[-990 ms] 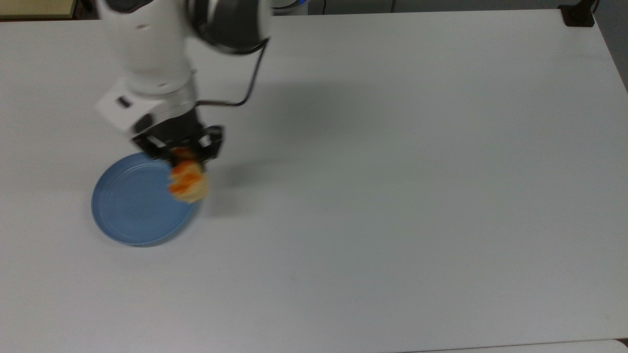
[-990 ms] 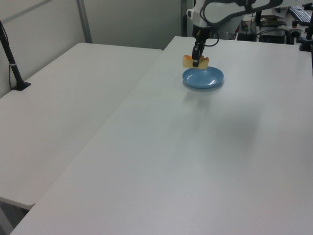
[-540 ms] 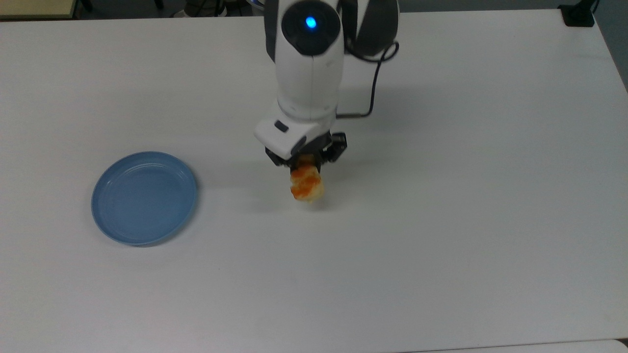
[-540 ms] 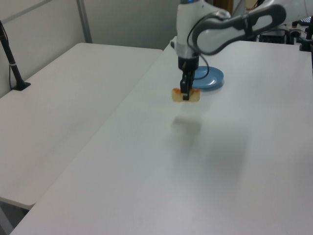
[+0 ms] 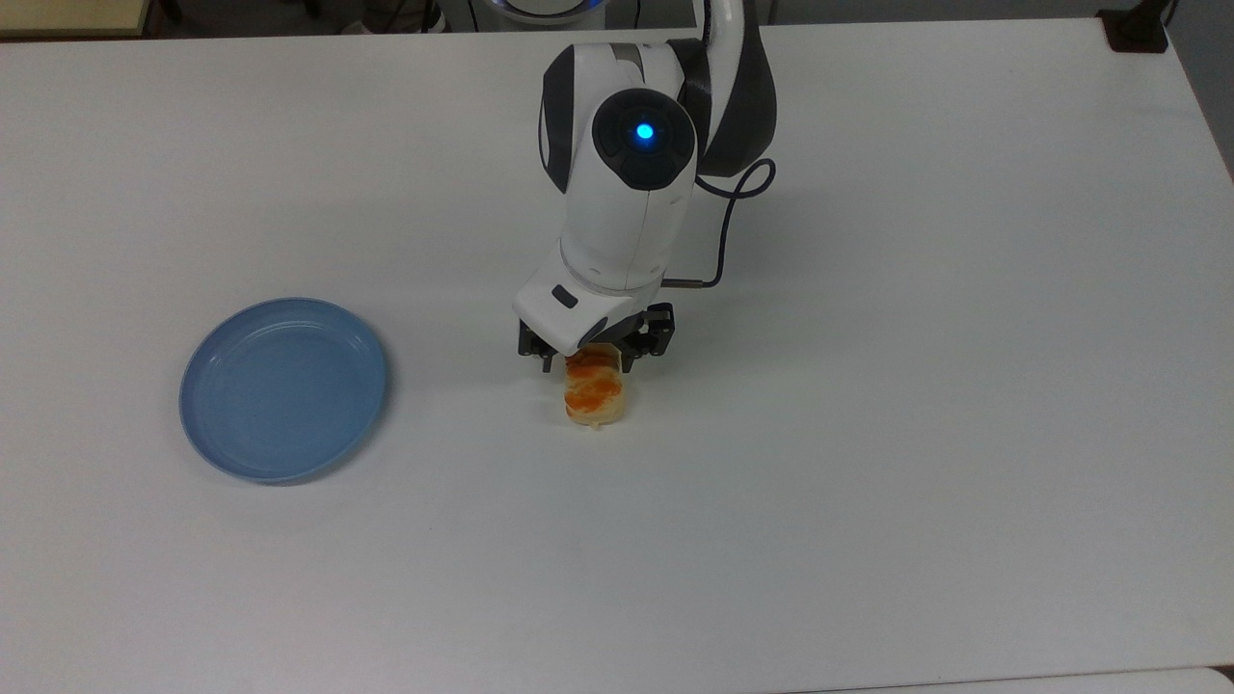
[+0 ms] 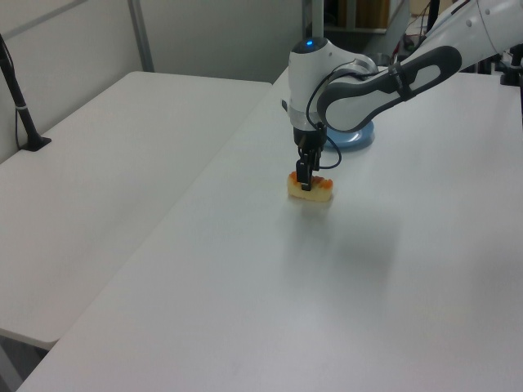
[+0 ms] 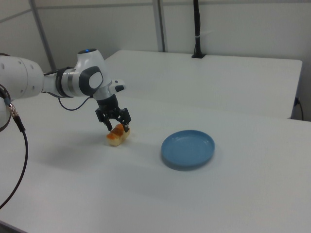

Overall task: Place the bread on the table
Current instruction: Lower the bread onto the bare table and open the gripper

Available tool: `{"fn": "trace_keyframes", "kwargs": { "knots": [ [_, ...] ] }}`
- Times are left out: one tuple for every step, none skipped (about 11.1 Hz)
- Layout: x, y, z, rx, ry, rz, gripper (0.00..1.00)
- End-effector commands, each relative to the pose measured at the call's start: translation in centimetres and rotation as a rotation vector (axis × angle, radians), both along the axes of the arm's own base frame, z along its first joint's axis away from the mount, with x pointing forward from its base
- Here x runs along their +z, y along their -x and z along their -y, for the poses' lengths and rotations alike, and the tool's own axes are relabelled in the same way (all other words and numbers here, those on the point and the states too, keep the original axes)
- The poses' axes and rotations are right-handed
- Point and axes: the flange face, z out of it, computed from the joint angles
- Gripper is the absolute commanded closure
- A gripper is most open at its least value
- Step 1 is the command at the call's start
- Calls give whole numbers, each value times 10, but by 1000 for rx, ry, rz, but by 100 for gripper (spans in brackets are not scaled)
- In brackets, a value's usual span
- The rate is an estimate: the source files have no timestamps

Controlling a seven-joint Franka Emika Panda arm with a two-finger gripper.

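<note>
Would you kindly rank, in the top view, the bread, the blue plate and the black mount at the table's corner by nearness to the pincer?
1. The small orange-glazed bread loaf, directly under the pincer.
2. The round blue plate, toward the top view's left.
3. The black corner mount, far upper right.

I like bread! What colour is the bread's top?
Pale beige with bright orange patches; the bread shows best in the top view.

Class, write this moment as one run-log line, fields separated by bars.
gripper: over bread, fingers either side | bread: resting on table, off the plate | plate: empty | stage: release
</note>
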Motion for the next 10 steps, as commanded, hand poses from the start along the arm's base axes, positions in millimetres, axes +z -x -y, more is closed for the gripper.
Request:
{"fn": "trace_keyframes", "kwargs": {
  "knots": [
    [51, 15, 15, -44, -5, 9, 0],
    [93, 27, 29, -84, -27, 7, 0],
    [140, 46, 44, -113, -62, 3, 0],
    [184, 68, 63, -143, -93, -11, 0],
    [214, 89, 76, -174, -102, -44, 0],
    [234, 105, 88, -200, -103, -69, 0],
    [249, 117, 103, -225, -112, -74, 0],
    [252, 121, 108, -234, -114, -86, 0],
    [253, 121, 105, -228, -114, -86, 0],
    [258, 122, 112, -235, -121, -76, 0]
  ]
}}
